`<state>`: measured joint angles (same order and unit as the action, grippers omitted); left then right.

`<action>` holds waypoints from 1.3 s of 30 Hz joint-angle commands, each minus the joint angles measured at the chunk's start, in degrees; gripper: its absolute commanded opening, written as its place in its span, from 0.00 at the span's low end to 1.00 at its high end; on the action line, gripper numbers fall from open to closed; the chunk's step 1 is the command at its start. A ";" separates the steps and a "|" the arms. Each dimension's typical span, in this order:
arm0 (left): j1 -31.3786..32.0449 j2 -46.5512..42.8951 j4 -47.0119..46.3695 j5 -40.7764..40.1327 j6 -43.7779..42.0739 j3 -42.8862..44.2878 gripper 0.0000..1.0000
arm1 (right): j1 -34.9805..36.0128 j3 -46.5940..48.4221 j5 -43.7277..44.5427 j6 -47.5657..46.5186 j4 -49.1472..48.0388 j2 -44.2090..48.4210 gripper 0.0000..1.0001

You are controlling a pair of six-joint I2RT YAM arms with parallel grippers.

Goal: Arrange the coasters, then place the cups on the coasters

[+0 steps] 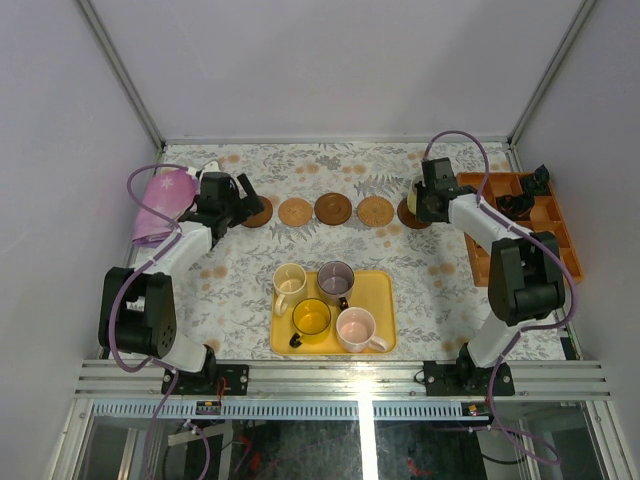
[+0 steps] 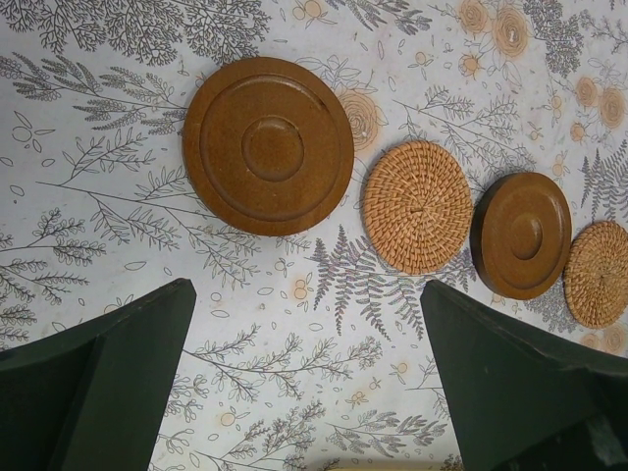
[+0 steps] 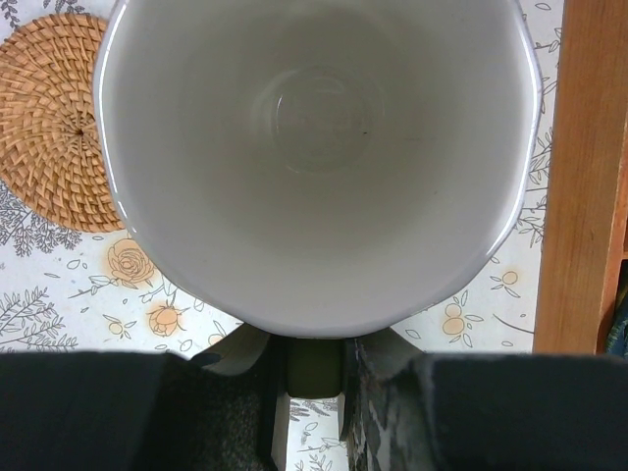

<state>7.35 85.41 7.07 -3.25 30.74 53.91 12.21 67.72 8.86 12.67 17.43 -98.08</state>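
Coasters [image 1: 333,208]: five round discs in row across far desk [image 1: 240,290], smooth turned dark wood [image 2: 268,145] alternating with coiled tan wicker [image 2: 417,206].
Pale glossy cup [image 3: 319,147]: clamped at near side by right end effector [image 3: 304,343], over rightmost dark coaster [image 1: 406,216]; contact unclear.
Left end effector [image 2: 309,373]: fingers wide apart, empty, near leftmost disc.
Overhead view alone: four cups [image 1: 311,317] on yellow tray [image 1: 385,285].
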 commanded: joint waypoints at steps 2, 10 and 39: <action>-0.32 -0.20 -0.72 0.18 -0.87 0.40 1.00 | -0.20 4.34 -0.57 0.18 -4.00 0.45 0.00; -0.28 0.20 -0.89 0.45 -0.68 0.16 1.00 | -0.24 4.35 -0.38 0.11 -3.46 0.24 0.00; -0.33 -0.25 -0.79 0.52 -0.59 -0.21 1.00 | -0.23 4.96 -0.32 1.76 0.04 -0.61 0.34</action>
<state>7.35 85.45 7.14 -2.81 30.76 53.89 12.21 70.02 8.32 13.39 18.15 -101.25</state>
